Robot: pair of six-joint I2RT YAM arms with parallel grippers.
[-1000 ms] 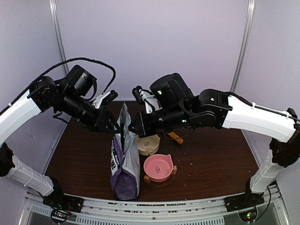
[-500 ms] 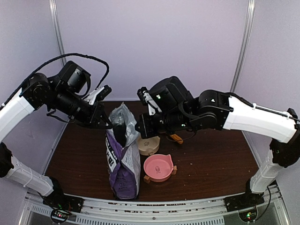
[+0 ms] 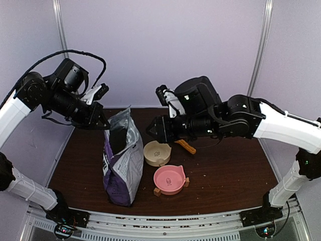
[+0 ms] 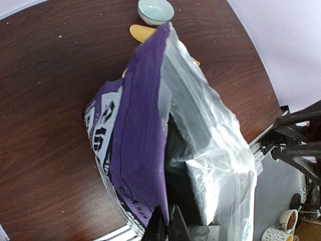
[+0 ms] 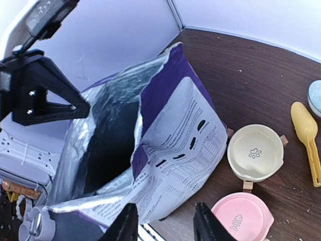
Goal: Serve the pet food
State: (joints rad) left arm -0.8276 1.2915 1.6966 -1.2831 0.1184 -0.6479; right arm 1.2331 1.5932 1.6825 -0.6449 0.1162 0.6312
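The purple-and-white bag (image 3: pixel 120 163) stands on the table, leaning left, with its mouth pulled open. My left gripper (image 3: pixel 102 122) is shut on the bag's purple top edge (image 4: pixel 150 165), with the fingertips pinching it in the left wrist view (image 4: pixel 168 227). My right gripper (image 3: pixel 155 129) is open and empty, just right of the bag's mouth and apart from it. In the right wrist view (image 5: pixel 165 226) it hangs over the bag's printed side (image 5: pixel 185 145). The pet food is hidden; the bag's inside (image 5: pixel 108 145) is dark.
A cream bowl (image 3: pixel 157 153) and a pink bowl (image 3: pixel 169 179) on wooden stands sit right of the bag. A yellow scoop (image 3: pixel 187 146) lies behind them. A pale blue bowl (image 4: pixel 155 11) sits farther back. The table's front rail is close below the bag.
My left gripper has pulled the bag's top edge to the left, tilting the bag and spreading its mouth. My right gripper has drawn back to the right, away from the bag.
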